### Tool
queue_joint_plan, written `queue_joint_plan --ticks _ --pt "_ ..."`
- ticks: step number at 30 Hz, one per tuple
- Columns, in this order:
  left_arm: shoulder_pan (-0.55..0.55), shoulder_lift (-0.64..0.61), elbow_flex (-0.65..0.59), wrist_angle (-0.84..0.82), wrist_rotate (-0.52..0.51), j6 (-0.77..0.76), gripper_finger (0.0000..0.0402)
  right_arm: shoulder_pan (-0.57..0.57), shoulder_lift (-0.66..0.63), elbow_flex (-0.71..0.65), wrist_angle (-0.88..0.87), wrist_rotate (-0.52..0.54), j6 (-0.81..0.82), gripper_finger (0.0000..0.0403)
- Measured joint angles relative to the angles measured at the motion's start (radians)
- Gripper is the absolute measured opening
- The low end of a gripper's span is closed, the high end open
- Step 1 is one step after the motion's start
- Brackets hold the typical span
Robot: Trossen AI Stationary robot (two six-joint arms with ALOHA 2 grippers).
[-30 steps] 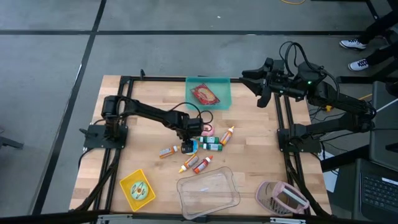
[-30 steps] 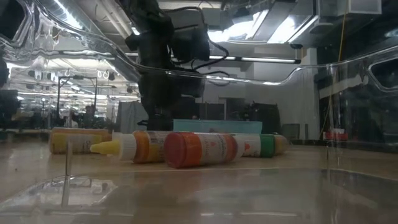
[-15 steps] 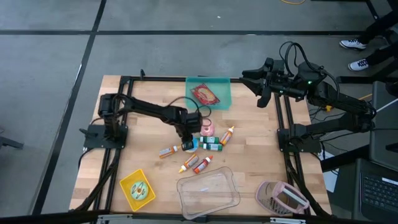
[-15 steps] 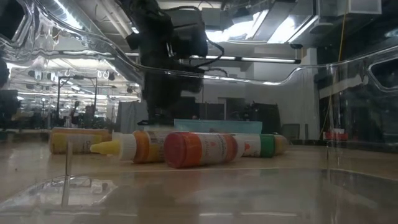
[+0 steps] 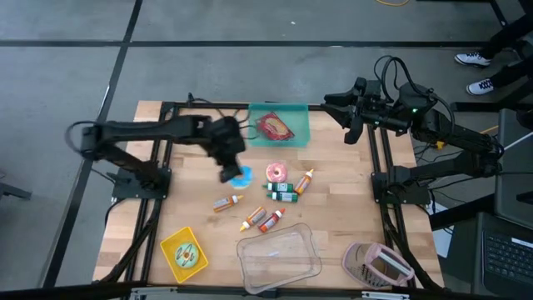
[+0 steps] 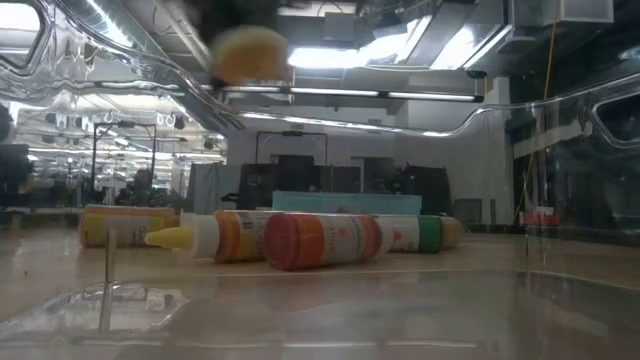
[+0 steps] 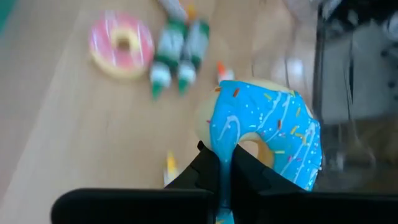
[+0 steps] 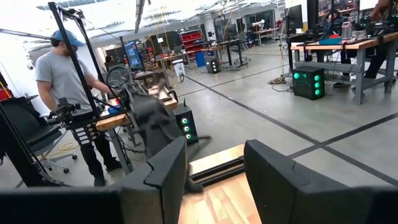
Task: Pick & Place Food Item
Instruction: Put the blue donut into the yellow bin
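My left gripper [image 5: 231, 172] hangs above the table's middle left, shut on a blue-frosted doughnut with sprinkles [image 7: 268, 138]. The same doughnut [image 5: 242, 177] shows under the gripper in the high view, and as a tan blur [image 6: 250, 52] high in the low view. A pink-frosted doughnut [image 5: 276, 172] lies flat on the table to its right. A teal bin [image 5: 295, 112] at the far edge holds a red food item [image 5: 274, 127]. My right gripper [image 5: 346, 117] waits open, high over the far right corner. My left gripper pinches the doughnut's ring at the side nearest the wrist [image 7: 222, 148] between its two fingers [image 7: 204, 167]. The fingers slant down from the table's left side. The doughnut is lifted clear of the table and tilted, its frosted face toward the wrist camera.
Several small sauce bottles [image 5: 284, 192] lie scattered at the table's middle. A yellow tub [image 5: 184, 254], a clear plastic container [image 5: 279, 257] and a pink object [image 5: 379, 265] stand along the near edge. Bare wood lies left of the bottles.
My left gripper has taken hold of the blue doughnut and gone quickly up and back toward the table's left and far side. The doughnut, which lay on the table among the bottles, now hangs clear of it. The pink doughnut is uncovered.
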Motion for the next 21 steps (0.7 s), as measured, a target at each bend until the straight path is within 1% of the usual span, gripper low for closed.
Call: queue_joint_plan --ticks 4,6,7,9,11,14,17,21 --pt "-0.088 -0.145 -0.001 -0.247 -0.019 0.016 0.0009 0.0 0.0 0.0 0.0 0.0 0.0 0.016" --pt "-0.169 -0.218 -0.019 -0.295 -0.068 -0.064 0.0009 0.0 0.0 0.0 0.0 0.0 0.0 0.016" --pt "-0.214 -0.255 -0.036 -0.292 -0.096 -0.119 0.0009 0.0 0.0 0.0 0.0 0.0 0.0 0.016" --pt "-0.32 -0.331 -0.08 -0.26 -0.156 -0.264 0.0008 0.0 0.0 0.0 0.0 0.0 0.0 0.016" --pt "-0.436 -0.393 -0.133 -0.216 -0.252 -0.429 0.0008 0.0 0.0 0.0 0.0 0.0 0.0 0.016" --pt "-0.609 -0.443 -0.224 -0.15 -0.386 -0.661 0.0008 0.0 0.0 0.0 0.0 0.001 0.0 0.016" --pt "-0.777 -0.435 -0.309 -0.075 -0.455 -0.838 0.0008 0.0 0.0 0.0 0.0 0.008 0.0 0.016" --pt "-0.945 -0.359 -0.391 0.07 -0.475 -1.007 0.0008 0.0 0.0 0.0 0.0 0.008 0.001 0.016"
